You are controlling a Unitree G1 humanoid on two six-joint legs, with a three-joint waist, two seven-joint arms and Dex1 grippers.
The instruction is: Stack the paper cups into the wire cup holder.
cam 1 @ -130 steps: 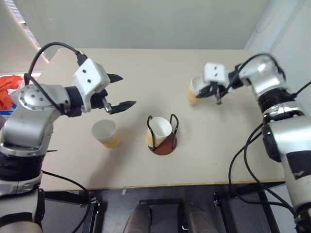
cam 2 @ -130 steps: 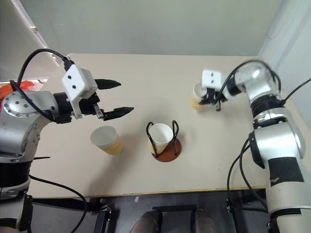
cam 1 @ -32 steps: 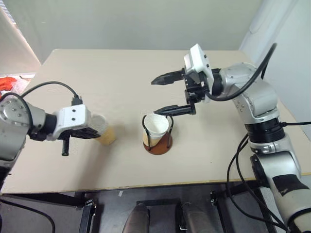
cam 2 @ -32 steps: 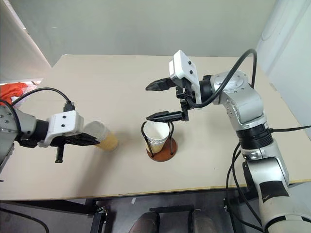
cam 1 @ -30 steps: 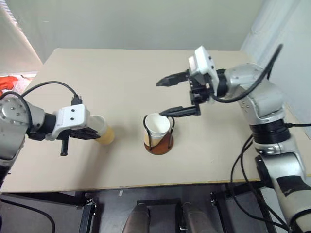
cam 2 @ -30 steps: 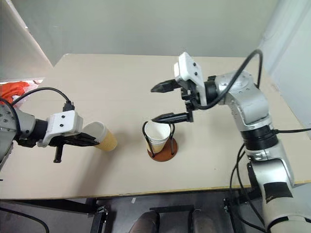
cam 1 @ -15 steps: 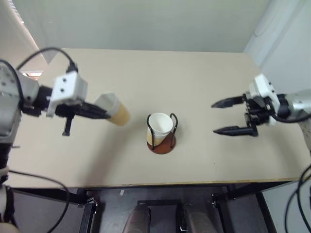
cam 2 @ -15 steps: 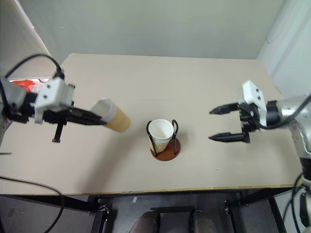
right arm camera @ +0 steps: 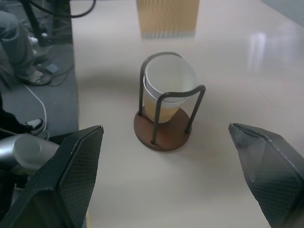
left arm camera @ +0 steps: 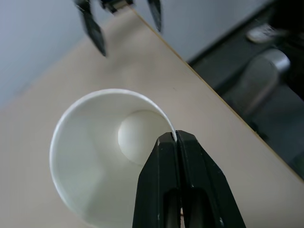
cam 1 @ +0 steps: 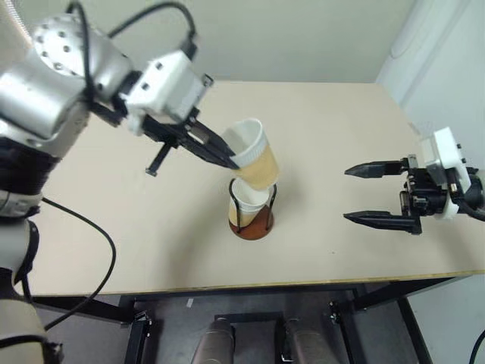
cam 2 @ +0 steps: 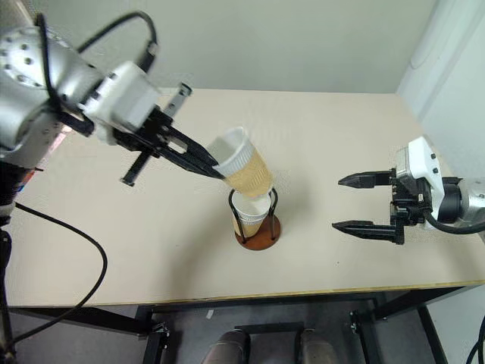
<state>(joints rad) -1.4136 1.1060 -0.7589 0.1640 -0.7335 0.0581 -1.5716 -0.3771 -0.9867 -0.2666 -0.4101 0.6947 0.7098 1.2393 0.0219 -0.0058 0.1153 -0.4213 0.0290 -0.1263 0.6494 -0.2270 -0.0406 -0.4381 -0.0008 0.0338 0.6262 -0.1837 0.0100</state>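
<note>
Held paper cup (cam 1: 254, 155) masking holder cups (cam 1: 250, 201)

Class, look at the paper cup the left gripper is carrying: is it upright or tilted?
Tilted. The paper cup, pinched at its rim by the left gripper, leans with its mouth up toward the gripper and its base down over the wire cup holder.

cup (cam 1: 255, 155) above holder (cam 1: 251, 220) (cups (right arm camera: 169, 81) inside)

So the wire cup holder (cam 2: 256, 220) sits mid-table with stacked cups (cam 2: 250, 209) in it. Left gripper (cam 2: 214, 170) is pinching the rim of another paper cup (cam 2: 241, 171), tilted just above the holder. Right gripper (cam 2: 345, 203) hangs off to the holder's right, fingers wide apart, holding nothing.
</note>
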